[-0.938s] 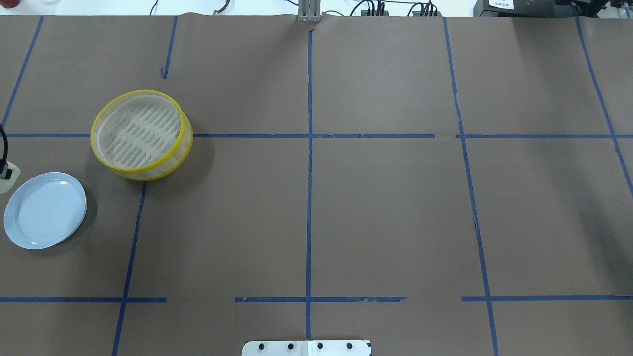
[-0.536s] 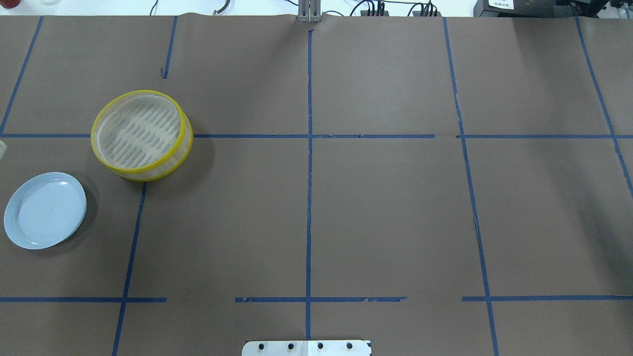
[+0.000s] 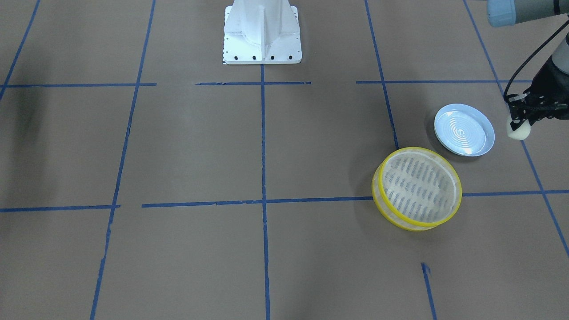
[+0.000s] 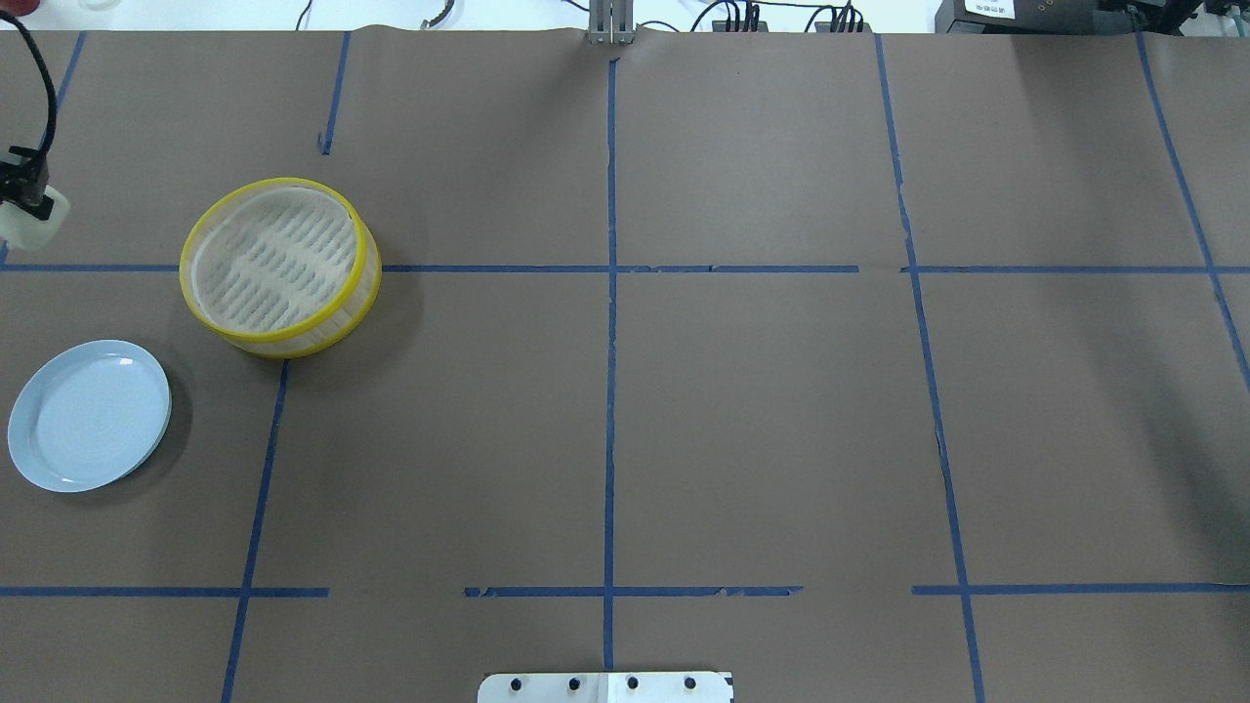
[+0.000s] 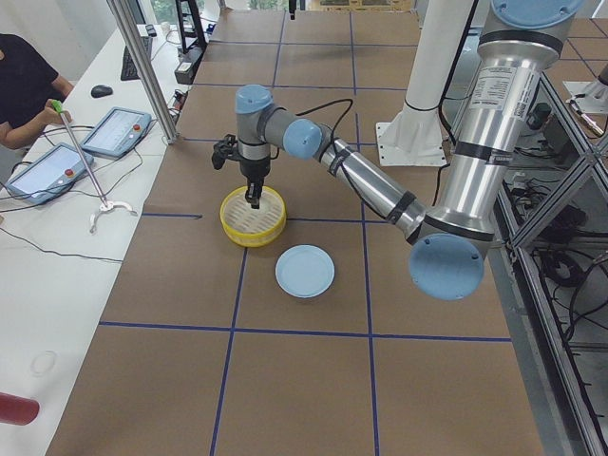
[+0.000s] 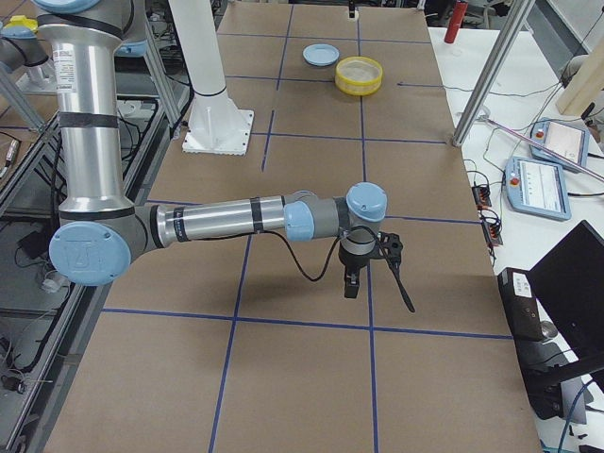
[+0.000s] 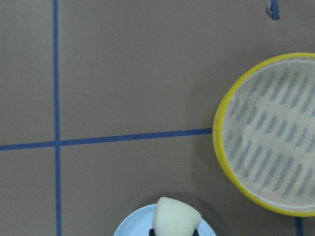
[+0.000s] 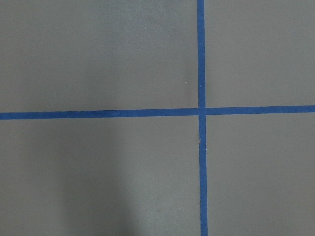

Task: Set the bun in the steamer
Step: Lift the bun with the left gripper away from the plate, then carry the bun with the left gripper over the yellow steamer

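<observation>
The steamer [image 4: 276, 256] stands empty on the left part of the table; it also shows in the front view [image 3: 418, 189] and at the right edge of the left wrist view [image 7: 275, 132]. My left gripper [image 4: 24, 200] is shut on the cream-white bun [image 4: 34, 225] and holds it in the air at the table's left edge, left of the steamer. The front view shows the gripper [image 3: 520, 121] and the bun [image 3: 518, 130] right of the plate. The bun shows at the bottom of the left wrist view [image 7: 176, 217]. My right gripper [image 6: 351, 281] shows in the right side view and at the top edge of the left side view; I cannot tell its state.
A pale blue-white plate [image 4: 88, 415] lies empty near the steamer, closer to the robot; it also shows in the front view [image 3: 464, 130]. Blue tape lines cross the brown table. The robot's white base [image 3: 262, 31] stands at the table's near middle.
The left gripper with the bun has moved away from the robot along the table's left edge, from beside the plate to level with the steamer's far side.
</observation>
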You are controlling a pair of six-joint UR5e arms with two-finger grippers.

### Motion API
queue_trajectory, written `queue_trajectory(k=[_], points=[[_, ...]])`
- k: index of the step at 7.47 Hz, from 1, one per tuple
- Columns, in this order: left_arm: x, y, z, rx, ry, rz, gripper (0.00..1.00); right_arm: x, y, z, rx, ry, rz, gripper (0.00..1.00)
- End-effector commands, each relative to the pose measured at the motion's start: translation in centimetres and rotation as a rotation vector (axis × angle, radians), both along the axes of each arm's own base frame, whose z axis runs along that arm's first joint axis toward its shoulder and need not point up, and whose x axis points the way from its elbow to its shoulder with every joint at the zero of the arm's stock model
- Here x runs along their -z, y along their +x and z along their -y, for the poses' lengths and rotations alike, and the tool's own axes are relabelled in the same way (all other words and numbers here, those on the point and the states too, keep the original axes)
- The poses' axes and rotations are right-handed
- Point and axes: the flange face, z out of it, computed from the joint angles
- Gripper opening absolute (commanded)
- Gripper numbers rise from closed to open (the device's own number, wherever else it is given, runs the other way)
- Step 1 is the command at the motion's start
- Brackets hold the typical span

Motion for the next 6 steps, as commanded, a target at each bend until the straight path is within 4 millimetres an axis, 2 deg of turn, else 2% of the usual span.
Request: queue_trajectory(k=[1,2,3,4,5,6], points=[[3.6,9.5,2.1,-0.001,-0.106,-0.044,0.28,0.0,0.0,0.0,0.000,0.000,0.000,1.00],[2.7,13.1,1.8,-0.022,-0.114,-0.054,0.28,0.0,0.0,0.0,0.000,0.000,0.000,1.00],[1.5,14.4,2.7,0.008,-0.115,-0.076,0.28,0.0,0.0,0.0,0.000,0.000,0.000,1.00],[0.3,15.9,2.7,-0.009,-0.124,-0.071,0.28,0.0,-0.1,0.0,0.002,0.000,0.000,1.00],[0.1,16.7,2.4,-0.013,-0.120,-0.058,0.28,0.0,0.0,0.0,0.000,0.000,0.000,1.00],[-0.4,17.7,3.2,-0.015,-0.115,-0.053,0.28,0.0,0.0,0.0,0.000,0.000,0.000,1.00]])
